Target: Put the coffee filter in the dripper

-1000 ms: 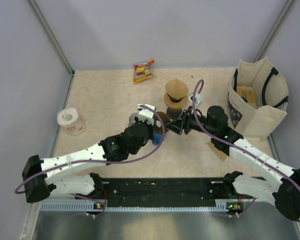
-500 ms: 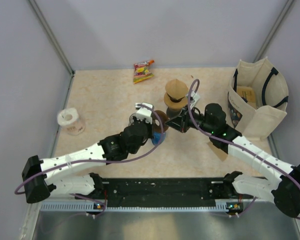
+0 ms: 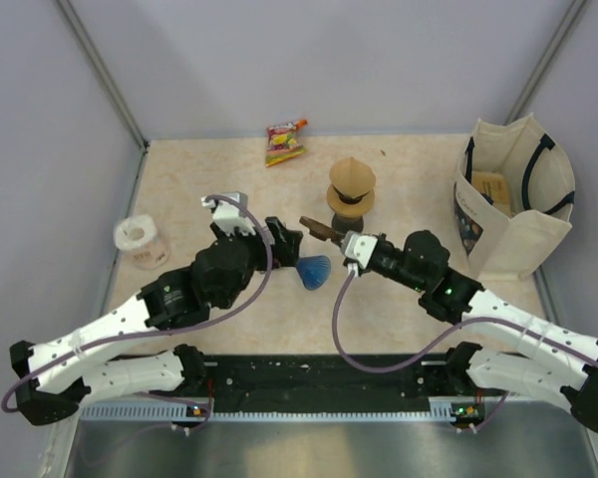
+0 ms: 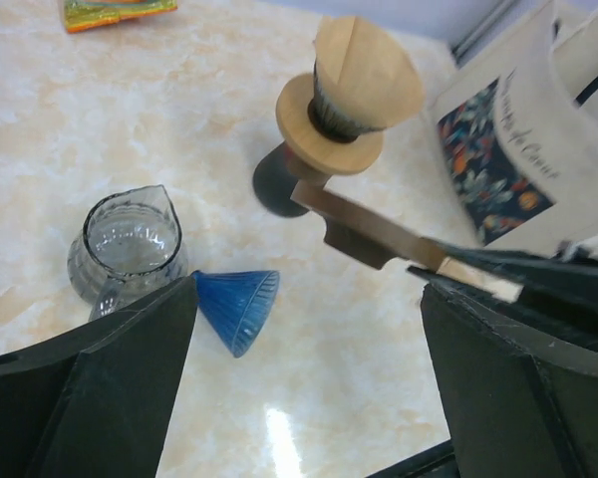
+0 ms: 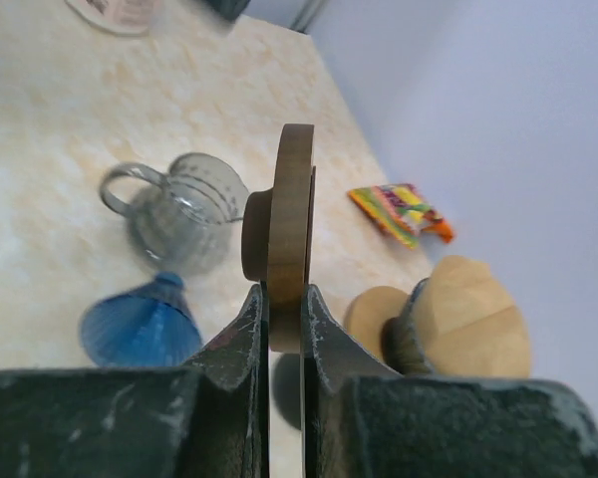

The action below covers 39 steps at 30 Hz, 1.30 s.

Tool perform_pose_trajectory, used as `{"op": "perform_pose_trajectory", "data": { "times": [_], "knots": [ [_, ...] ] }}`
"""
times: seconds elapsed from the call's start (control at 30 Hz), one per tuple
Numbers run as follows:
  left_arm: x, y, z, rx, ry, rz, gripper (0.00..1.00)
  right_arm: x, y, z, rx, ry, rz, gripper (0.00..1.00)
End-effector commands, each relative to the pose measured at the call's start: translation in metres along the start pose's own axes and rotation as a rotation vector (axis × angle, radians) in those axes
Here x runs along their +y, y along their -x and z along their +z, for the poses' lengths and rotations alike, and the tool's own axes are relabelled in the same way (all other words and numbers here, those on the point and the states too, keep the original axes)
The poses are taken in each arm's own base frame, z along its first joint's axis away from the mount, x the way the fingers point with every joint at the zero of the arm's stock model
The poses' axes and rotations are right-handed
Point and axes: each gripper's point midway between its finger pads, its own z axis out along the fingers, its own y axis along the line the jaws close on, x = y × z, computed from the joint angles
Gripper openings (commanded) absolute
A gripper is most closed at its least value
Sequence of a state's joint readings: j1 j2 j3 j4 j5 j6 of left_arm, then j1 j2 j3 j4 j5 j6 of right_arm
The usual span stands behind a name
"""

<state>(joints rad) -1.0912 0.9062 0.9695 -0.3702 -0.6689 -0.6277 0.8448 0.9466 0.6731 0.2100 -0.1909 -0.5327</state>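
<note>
Two pincers, one busy. Right pincer (image 5: 284, 299): shut tight on one wooden disc (image 5: 287, 214), gripped edge-on by its lower rim, fingers (image 5: 241, 344) pressed flat to both faces. Left pincer (image 4: 309, 289): spread wide, holding nothing, hanging above the bench (image 3: 199, 189).

Just below and between the two: one blue dripper (image 4: 237, 307), ribbed, lying on its side on the bench. Just beside it, one clear glass jug (image 4: 128, 244), upright, with spout and handle.

Farther out, beyond the disc: one filter (image 4: 369, 75). Tan paper, cone-shaped, smooth, open mouth uppermost as seen from above. Perched on one stand (image 4: 274, 179) with a dark base, a pale wooden ring (image 4: 329, 134) and a dark ribbed piece between ring and paper. Near the dripper but apart from it, not in it.

Toward the bench's edges:
- One bright snack packet (image 3: 285, 141), flat at the far side.
- One white paper roll (image 3: 142, 242), on end at the left.
- One cream cloth bag (image 3: 513, 199) with dark handles, upright at the right, with printed card showing at its mouth.
</note>
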Motion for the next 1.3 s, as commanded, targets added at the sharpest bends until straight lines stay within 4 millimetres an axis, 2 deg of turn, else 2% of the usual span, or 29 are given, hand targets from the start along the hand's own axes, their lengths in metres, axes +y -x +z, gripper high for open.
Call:
{"op": "perform_pose_trajectory", "data": {
  "times": [0.0, 0.1, 0.2, 0.27, 0.33, 0.47, 0.5, 0.6, 0.8, 1.0, 1.27],
  "knots": [
    [-0.005, 0.033, -0.019, -0.002, -0.028, -0.178, 0.99, -0.024, 0.019, -0.004, -0.058, -0.09, -0.5, 0.0],
    [-0.009, 0.037, -0.015, 0.063, -0.078, -0.246, 0.99, -0.025, 0.027, -0.006, -0.062, -0.154, -0.663, 0.0],
    [-0.003, 0.037, 0.0, 0.118, -0.11, -0.323, 0.99, -0.029, 0.038, -0.008, -0.042, -0.258, -0.86, 0.0],
    [-0.004, 0.033, 0.007, 0.148, -0.152, -0.355, 0.98, -0.03, 0.041, -0.006, -0.025, -0.298, -0.911, 0.0],
    [-0.007, 0.032, 0.013, 0.165, -0.183, -0.375, 0.95, -0.024, 0.039, -0.001, -0.02, -0.279, -0.925, 0.0],
    [-0.006, 0.027, 0.022, 0.183, -0.177, -0.396, 0.9, -0.013, 0.046, 0.002, -0.066, -0.268, -0.931, 0.0],
    [-0.003, 0.025, 0.025, 0.184, -0.166, -0.406, 0.88, -0.013, 0.047, 0.002, -0.068, -0.27, -0.931, 0.0],
    [-0.013, 0.019, 0.027, 0.218, -0.231, -0.429, 0.78, -0.012, 0.049, 0.001, -0.073, -0.283, -0.947, 0.0],
    [-0.016, 0.011, 0.036, 0.262, -0.262, -0.461, 0.6, -0.011, 0.041, 0.004, -0.032, -0.274, -0.962, 0.0],
    [-0.018, 0.011, 0.04, 0.263, -0.307, -0.522, 0.49, -0.005, 0.04, 0.008, -0.024, -0.26, -0.988, 0.0],
    [-0.022, 0.008, 0.043, 0.305, -0.345, -0.569, 0.26, 0.0, 0.043, 0.008, -0.039, -0.246, -0.981, 0.0]
  ]
}}
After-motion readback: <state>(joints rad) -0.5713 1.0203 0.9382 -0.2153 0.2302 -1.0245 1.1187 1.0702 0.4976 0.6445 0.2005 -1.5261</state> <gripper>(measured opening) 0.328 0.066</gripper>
